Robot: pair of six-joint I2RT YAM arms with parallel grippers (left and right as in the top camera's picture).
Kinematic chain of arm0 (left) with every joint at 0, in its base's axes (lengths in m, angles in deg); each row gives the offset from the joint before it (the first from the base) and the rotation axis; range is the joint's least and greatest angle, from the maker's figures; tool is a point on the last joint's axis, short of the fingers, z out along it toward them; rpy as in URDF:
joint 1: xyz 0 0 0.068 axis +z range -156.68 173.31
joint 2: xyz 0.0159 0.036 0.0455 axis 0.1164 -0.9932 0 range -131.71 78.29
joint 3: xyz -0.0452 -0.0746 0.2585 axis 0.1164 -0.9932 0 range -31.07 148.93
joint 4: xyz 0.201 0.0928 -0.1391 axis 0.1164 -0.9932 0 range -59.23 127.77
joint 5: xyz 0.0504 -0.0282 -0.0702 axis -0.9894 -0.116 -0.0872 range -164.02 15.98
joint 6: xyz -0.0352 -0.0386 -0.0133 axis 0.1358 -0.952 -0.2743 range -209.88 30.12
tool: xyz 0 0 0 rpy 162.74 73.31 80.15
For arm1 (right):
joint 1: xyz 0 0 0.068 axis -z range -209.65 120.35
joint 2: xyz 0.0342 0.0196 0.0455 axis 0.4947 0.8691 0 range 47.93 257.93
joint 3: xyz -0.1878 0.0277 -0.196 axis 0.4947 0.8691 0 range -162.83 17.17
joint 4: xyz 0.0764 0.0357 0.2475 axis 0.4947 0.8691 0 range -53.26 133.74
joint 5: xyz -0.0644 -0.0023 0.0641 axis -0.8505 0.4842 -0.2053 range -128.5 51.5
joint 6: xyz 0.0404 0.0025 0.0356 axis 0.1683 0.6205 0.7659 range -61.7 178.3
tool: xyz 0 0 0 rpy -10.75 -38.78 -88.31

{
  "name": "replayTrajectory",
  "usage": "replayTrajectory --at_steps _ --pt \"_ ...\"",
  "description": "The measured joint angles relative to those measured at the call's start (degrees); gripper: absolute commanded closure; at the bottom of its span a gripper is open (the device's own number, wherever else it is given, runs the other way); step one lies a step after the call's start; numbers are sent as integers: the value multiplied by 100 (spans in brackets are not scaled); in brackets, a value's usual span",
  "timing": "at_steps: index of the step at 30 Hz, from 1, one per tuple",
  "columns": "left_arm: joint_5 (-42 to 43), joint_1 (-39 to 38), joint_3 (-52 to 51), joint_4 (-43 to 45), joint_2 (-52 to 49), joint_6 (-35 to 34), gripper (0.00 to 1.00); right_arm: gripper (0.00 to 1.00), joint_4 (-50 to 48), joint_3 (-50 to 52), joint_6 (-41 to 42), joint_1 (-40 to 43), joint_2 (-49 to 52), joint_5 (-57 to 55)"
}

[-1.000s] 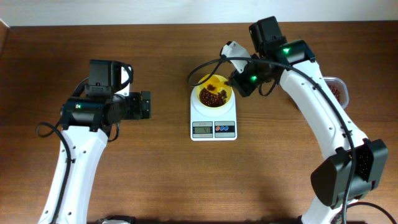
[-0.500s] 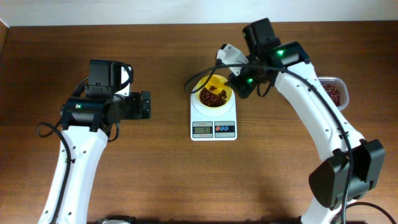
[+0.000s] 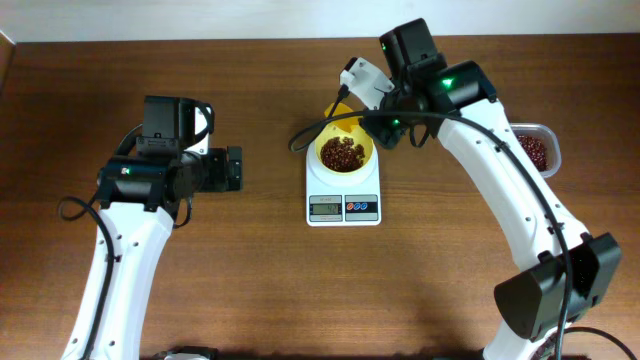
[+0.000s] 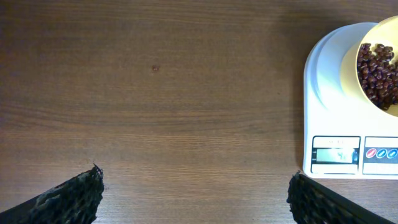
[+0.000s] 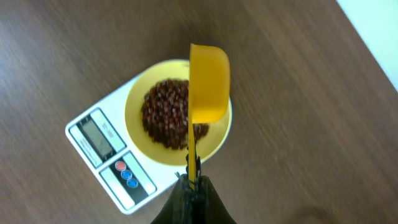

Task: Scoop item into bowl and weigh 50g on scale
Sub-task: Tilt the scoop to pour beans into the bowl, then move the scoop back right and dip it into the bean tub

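Overhead, your right tool (image 3: 383,112) has swung back toward 12 o'clock in the last second. The scoop (image 3: 339,108) it clamps by the handle was tipped over the middle of the bowl (image 3: 367,150) a second ago. Now it sits just off the bowl's rim at about 11 o'clock. In the right wrist view the scoop (image 5: 208,84) is turned on its side above the bowl (image 5: 134,115), and you can see no beans on it. That load looks to have gone in, so read this as a pour just finished.

The beans (image 3: 342,153) lie heaped in the bowl. The bowl sits on the scale (image 3: 343,188) at mid-bench (image 3: 250,280), filling the platform above the display (image 3: 324,208).

The digits are too small to read in any view, so you cannot yet tell whether 50 g is reached. The container (image 3: 538,148) at the scale's 3 o'clock, well apart, shows more beans if the weight is short. If you are close, take only part of a scoop, since a full one could overshoot.

Your left tool (image 3: 232,168) has not moved. It hangs at the scale's 9 o'clock, well apart, spread wide and holding nothing. In its own view the scale (image 4: 329,93) lies at 3 o'clock.
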Motion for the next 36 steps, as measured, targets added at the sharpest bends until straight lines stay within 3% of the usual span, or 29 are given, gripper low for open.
replayTrajectory --at_steps 4,9,15,19,22,27,36 --pt "0 0 0 0 0 0 1 96 181 -2 9 0 -17 -120" --pt "0 0 0 0 0 0 1 96 192 -4 299 164 -17 1038" --pt "0 0 0 -2 0 0 1 96 -129 -4 1707 1971 -20 3010" --pt "-2 0 0 2 0 0 1 96 525 -13 1980 3539 -20 3453" --pt "0 0 0 0 0 0 1 96 1073 -22 2271 4214 -20 3320" --pt "0 0 -2 2 0 0 1 96 2175 -46 2420 4485 -20 1582" --pt "0 0 -2 -2 0 0 1 96 1451 -46 2210 4336 -20 -50"
